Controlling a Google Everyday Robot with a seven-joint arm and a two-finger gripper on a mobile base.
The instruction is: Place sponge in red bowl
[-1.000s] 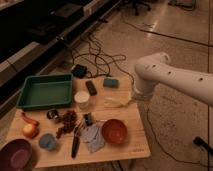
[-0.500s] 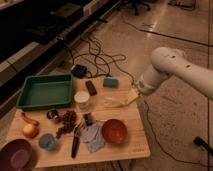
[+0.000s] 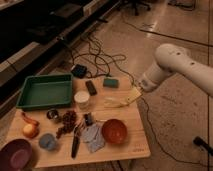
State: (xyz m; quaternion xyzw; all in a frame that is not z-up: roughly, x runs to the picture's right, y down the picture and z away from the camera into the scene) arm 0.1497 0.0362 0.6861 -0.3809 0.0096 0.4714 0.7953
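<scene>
small teal rectangular sponge lies flat; gripper near it, jaws apart.

Purple bowl cut off at lower-left corner; arm cropped at frame right, its gripper over the table near its right edge

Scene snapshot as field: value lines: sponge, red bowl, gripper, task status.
sponge: on the table's far edge, right of the black gadget, not held
red bowl: near right part of the table, nothing seen inside
gripper: open, empty, high over the table near its right edge
beside gripper: white cup to its left
task status: sponge not yet grasped
</scene>
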